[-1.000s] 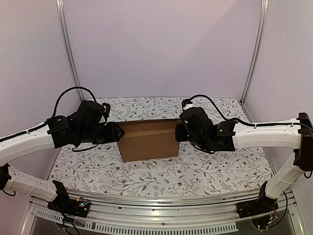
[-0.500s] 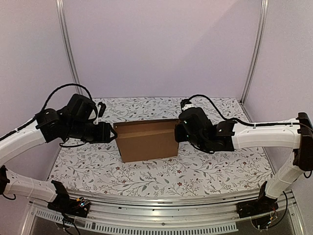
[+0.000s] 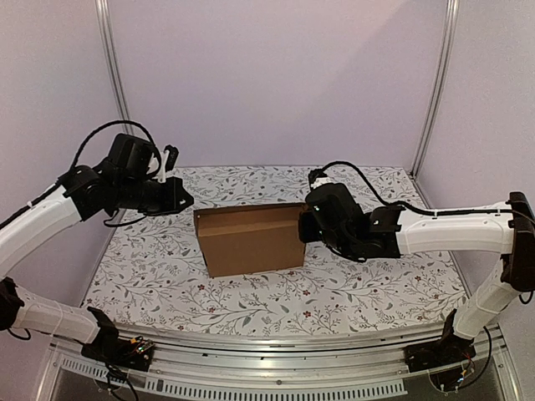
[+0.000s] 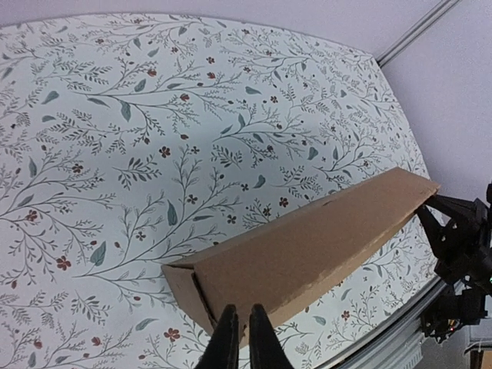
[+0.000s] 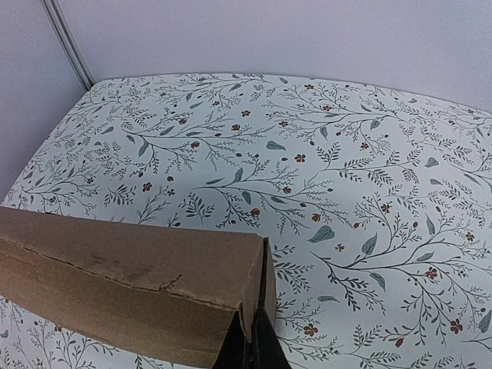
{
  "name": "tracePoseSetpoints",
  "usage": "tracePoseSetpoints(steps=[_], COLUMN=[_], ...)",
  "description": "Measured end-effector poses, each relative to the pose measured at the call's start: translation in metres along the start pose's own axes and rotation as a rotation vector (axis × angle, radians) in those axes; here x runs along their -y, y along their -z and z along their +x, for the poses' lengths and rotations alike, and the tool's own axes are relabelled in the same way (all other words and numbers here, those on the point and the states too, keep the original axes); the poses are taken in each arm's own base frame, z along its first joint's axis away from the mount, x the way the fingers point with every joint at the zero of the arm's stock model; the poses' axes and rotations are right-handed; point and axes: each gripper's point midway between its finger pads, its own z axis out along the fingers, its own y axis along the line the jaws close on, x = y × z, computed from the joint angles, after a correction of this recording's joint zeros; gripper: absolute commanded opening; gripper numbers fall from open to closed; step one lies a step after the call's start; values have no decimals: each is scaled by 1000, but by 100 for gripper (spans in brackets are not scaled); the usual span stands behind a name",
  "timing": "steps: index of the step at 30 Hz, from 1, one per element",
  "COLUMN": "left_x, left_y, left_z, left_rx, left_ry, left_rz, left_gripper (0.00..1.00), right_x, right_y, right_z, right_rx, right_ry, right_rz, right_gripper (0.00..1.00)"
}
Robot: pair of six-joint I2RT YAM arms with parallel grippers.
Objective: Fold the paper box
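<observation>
The left gripper (image 3: 185, 201) has drawn back and up from the box (image 3: 253, 240); a second ago it sat against the end nearest it, now it hangs apart, fingers pressed together on nothing; the box lies ahead of and below it on the table (image 3: 359, 284). The right gripper (image 3: 302, 225) stays at the far end, fingers seemingly pinched on the top edge of that end wall, the box stretching away before it. The box keeps its shape with one arm off it; so the left end's fold looks finished, and the work probably passes to the right end.
</observation>
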Motion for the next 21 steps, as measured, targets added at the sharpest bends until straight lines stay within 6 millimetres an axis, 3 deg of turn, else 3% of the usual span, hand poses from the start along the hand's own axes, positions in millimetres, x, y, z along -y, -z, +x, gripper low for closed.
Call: tracePoseSetpoints(steps=[7, 13, 21], left_x=[6, 8, -15], left_y=[-26, -38, -54], left_z=[-6, 3, 58], left_rx=[-24, -60, -147], left_ry=[-17, -17, 27], left_rz=[15, 37, 41], left_gripper=[0, 0, 0], right_x=[0, 0, -4], right_y=[0, 0, -5], right_z=[0, 0, -1], right_rx=[0, -3, -8], right_ry=[2, 5, 9], right_rz=[0, 1, 4], right_gripper=[0, 0, 0])
